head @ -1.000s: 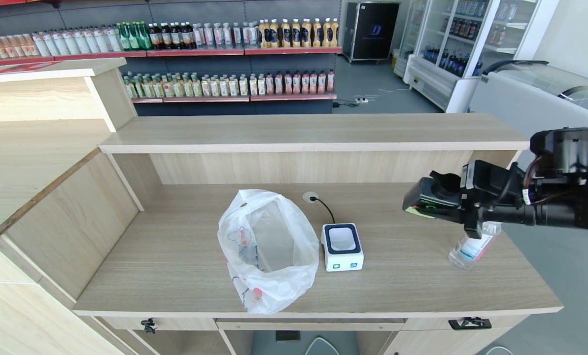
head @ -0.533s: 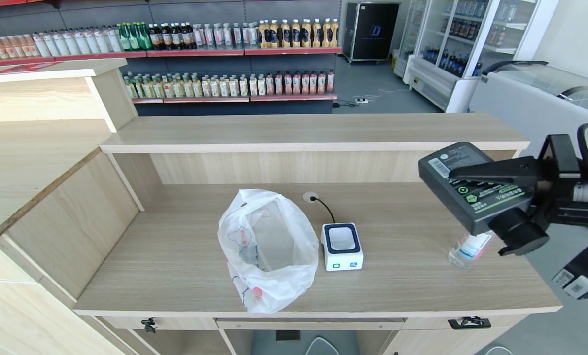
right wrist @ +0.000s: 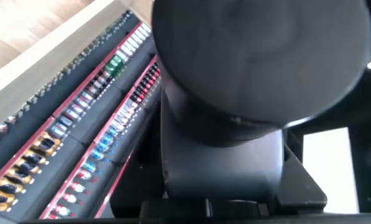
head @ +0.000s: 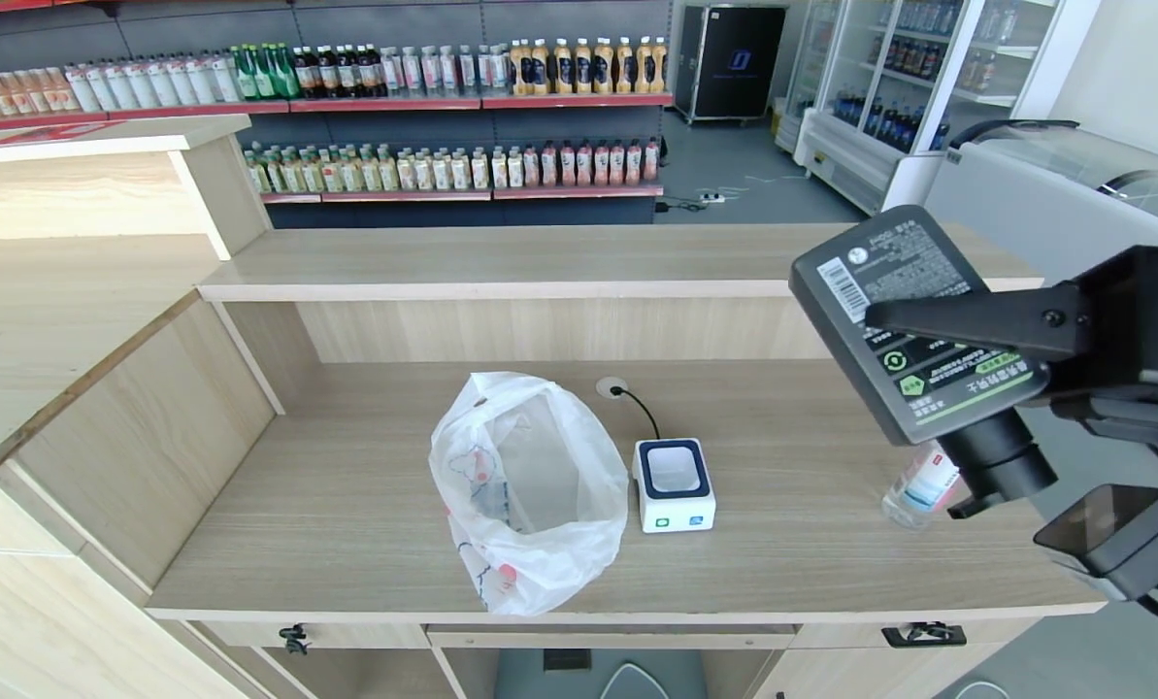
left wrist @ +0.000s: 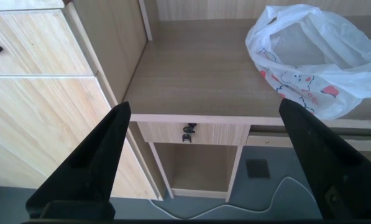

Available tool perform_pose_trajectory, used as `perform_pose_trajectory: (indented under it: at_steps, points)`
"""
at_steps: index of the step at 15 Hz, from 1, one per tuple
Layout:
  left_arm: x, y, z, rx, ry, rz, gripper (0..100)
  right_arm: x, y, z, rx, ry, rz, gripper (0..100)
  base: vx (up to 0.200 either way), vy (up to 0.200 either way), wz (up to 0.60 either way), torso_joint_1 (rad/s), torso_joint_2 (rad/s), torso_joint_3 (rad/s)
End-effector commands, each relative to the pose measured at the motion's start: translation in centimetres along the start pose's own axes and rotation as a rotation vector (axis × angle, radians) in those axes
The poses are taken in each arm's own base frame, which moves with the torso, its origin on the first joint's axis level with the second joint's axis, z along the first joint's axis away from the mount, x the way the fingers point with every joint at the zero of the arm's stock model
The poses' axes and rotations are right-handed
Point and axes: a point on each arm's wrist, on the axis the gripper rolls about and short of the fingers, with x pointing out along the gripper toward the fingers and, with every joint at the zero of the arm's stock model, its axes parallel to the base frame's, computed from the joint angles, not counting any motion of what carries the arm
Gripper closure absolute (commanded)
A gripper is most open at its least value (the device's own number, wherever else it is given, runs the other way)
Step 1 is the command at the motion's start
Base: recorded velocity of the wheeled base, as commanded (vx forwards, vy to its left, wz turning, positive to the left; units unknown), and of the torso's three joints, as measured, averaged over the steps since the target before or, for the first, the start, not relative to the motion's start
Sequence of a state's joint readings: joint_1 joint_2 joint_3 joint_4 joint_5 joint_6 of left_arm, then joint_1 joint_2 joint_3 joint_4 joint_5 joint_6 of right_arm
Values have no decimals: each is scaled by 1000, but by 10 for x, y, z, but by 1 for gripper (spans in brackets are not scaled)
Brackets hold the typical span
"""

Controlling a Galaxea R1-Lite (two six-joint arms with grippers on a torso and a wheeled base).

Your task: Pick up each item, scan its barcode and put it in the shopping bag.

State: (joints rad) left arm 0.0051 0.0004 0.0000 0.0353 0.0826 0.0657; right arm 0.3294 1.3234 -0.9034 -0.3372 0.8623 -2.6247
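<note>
Clamped in the right gripper (head: 913,325) at frame right, the dark grey bottle (head: 904,267) turns its barcode (head: 836,287) upward, away from the scanner (head: 674,483), risking a failed scan; the left gripper (left wrist: 204,106) gapes empty.

The counter (head: 346,505) is pale wood-grain board, matt, with fine streaks. The shopping bag (head: 525,485) is thin, translucent white plastic film, crinkled and faintly shiny, with printed colour patches. The barcode scanner (head: 674,485) has a smooth white plastic shell and a glossy, dark-framed window. The dark grey bottle (head: 909,330) is matt plastic with print on its flat face and a smooth black cap (head: 1001,456). The small clear bottle (head: 918,490) is glossy plastic with a printed label.
</note>
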Motion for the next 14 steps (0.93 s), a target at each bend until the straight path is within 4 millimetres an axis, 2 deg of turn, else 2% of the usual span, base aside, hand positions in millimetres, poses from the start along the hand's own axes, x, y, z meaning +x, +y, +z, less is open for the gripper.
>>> perform_pose_trajectory:
  at_steps: [1,5,8,14]
  points:
    - [0,0,0,0,0,1,0,1,-5,12,-68,4,-46,100,0,0,0,0,0,0]
    - [0,0,0,0,0,0,0,3,-24,38,-217,33,-190,100,0,0,0,0,0,0]
    - [0,0,0,0,0,0,0,3,-35,39,-299,92,-266,100,0,0,0,0,0,0]
    - [0,0,0,0,0,1,0,-1,-43,52,-285,73,-313,100,0,0,0,0,0,0]
